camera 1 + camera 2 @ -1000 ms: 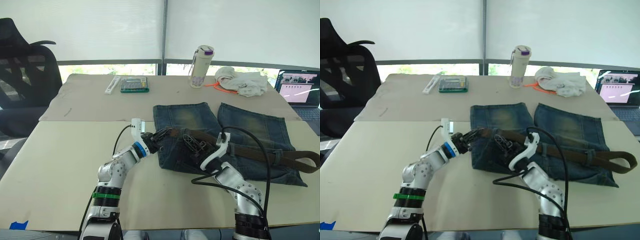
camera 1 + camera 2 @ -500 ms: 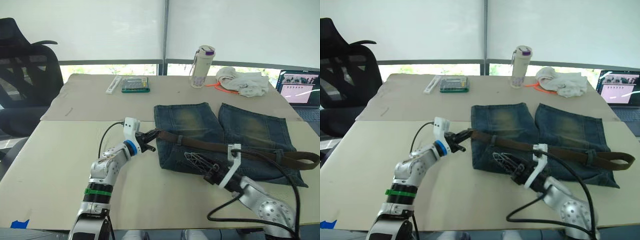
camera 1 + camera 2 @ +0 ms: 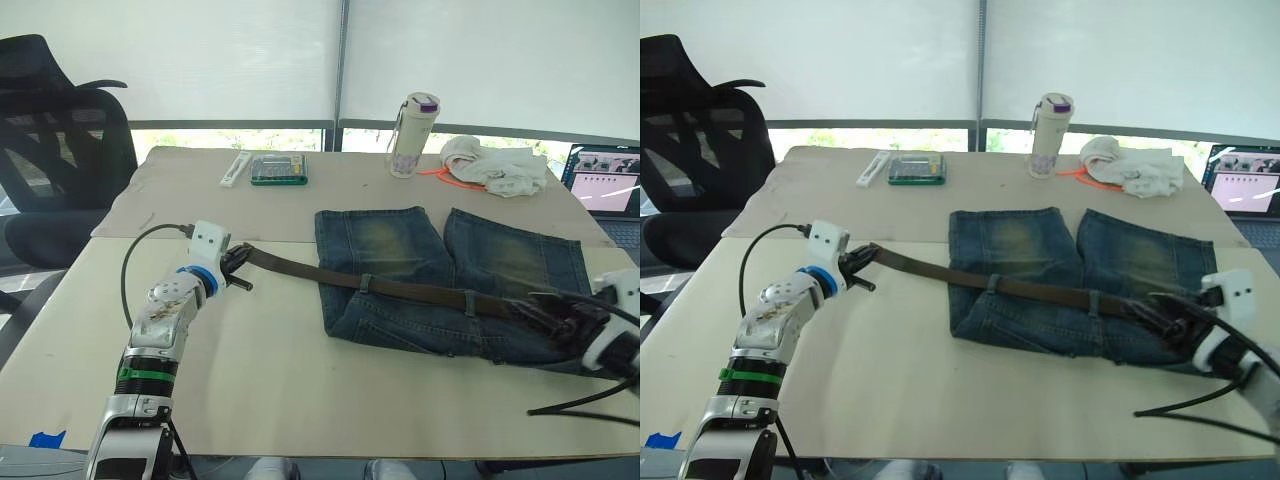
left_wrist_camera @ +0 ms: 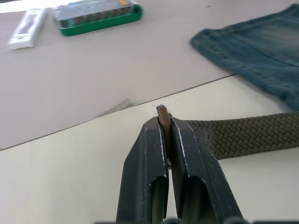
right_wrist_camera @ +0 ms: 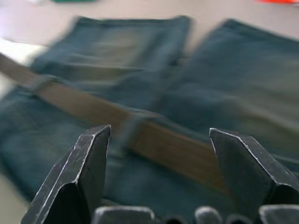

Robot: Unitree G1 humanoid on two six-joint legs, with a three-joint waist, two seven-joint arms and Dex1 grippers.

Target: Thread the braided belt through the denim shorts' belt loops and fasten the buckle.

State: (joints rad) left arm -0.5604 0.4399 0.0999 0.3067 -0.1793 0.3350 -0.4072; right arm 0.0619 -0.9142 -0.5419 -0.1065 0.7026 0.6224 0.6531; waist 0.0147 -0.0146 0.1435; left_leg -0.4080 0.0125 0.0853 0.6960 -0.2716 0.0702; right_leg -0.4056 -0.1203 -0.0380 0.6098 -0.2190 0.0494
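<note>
Left gripper is clamped on the tip of the dark brown braided belt, out on the cream table to the left of the blue denim shorts. The belt runs across the waistband under two narrow denim belt loops. Right gripper hangs wide open above the belt at the shorts' right end, holding nothing. Buckle isn't discernible. Risk: with that end free, more leftward pull could drag the belt clean out of the loops or bunch the shorts.
</note>
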